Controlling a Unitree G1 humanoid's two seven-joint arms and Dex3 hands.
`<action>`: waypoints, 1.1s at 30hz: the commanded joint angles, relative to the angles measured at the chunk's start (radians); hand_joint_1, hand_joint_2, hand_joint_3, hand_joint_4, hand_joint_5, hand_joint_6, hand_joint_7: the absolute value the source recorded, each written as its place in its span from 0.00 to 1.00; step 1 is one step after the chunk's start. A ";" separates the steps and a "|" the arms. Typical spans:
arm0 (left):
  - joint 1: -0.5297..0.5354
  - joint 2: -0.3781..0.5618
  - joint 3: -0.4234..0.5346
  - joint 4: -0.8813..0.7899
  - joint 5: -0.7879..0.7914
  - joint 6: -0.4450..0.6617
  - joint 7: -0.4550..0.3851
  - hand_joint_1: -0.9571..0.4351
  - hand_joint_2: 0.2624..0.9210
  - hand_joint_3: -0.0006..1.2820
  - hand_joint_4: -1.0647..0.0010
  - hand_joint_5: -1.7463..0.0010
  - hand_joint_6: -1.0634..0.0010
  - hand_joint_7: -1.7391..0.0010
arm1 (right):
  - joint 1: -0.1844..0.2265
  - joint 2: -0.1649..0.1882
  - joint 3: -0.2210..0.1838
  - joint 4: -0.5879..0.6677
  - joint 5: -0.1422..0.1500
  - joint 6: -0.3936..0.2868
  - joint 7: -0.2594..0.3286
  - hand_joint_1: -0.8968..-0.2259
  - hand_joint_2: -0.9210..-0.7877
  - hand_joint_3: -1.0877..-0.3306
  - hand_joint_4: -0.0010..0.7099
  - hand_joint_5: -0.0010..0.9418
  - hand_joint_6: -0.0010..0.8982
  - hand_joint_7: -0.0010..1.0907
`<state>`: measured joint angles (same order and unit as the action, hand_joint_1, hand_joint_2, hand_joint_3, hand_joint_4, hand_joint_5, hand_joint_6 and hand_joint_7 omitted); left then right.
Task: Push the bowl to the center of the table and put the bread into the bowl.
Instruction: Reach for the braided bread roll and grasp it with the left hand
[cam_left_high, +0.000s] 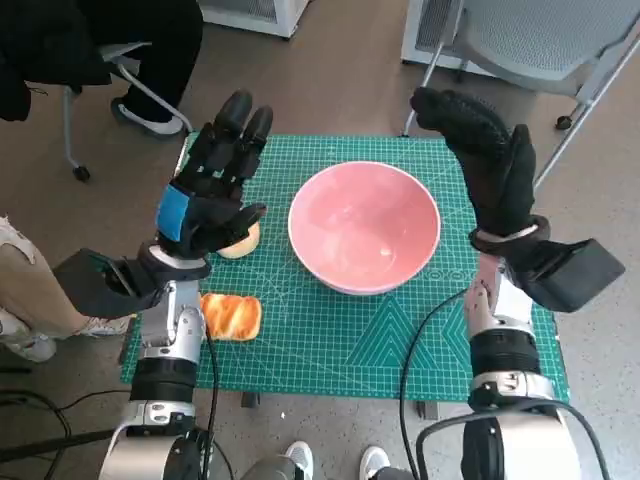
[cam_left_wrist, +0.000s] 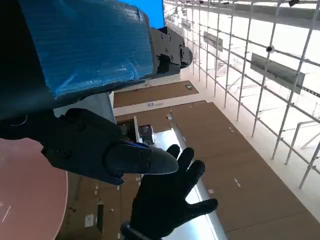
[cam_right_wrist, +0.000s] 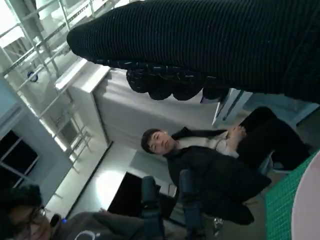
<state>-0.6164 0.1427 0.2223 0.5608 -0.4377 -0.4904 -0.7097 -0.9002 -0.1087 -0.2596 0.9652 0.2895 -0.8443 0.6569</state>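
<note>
Taking the green gridded cutting mat (cam_left_high: 400, 330) that covers the small table as the landmark: nearest the robot, close to the mat's near-left corner, lies a golden-brown glazed bread roll (cam_left_high: 231, 314), flat on the mat and touched by nothing. Just beyond it, a pale, rounded bun-like piece (cam_left_high: 240, 241) shows at the mat's left side, partly hidden under the left hand (cam_left_high: 212, 190); what it is cannot be told for certain. That black hand with blue tape over its back hovers above the mat's left part, fingers stretched out and apart, holding nothing; the roll lies nearer the robot than the hand and clear of it. At the middle of the mat stands the round pink bowl (cam_left_high: 364, 226), upright, with nothing visible inside. It sits between the two hands, touching neither. The right hand (cam_left_high: 487, 165) in its black knitted glove is raised over the mat's far-right part, beside the bowl's right rim, fingers extended and holding nothing. Beyond the mat's far-left corner, a person in dark clothes (cam_left_high: 120, 40) sits on a chair.
</note>
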 joint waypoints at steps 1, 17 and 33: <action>0.011 -0.001 0.001 -0.021 -0.009 0.007 -0.005 0.30 1.00 0.15 0.97 1.00 0.85 0.97 | 0.026 -0.005 0.005 0.013 -0.005 0.016 -0.018 0.29 0.00 0.45 0.23 0.01 0.25 0.11; 0.200 0.189 -0.028 -0.397 0.169 0.094 0.051 0.29 0.96 0.07 0.97 1.00 0.87 0.97 | 0.030 0.000 0.018 0.013 -0.009 0.015 -0.039 0.31 0.00 0.45 0.22 0.01 0.24 0.12; 0.540 0.643 0.114 -1.010 0.453 0.495 -0.059 0.55 0.57 0.00 0.99 1.00 0.84 0.97 | 0.034 0.000 0.016 -0.007 0.007 0.040 -0.028 0.30 0.00 0.44 0.22 0.00 0.23 0.14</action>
<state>-0.1827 0.6875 0.2952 -0.2171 -0.0821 -0.0858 -0.7632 -0.8996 -0.1143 -0.2508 0.9540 0.2912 -0.8377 0.6280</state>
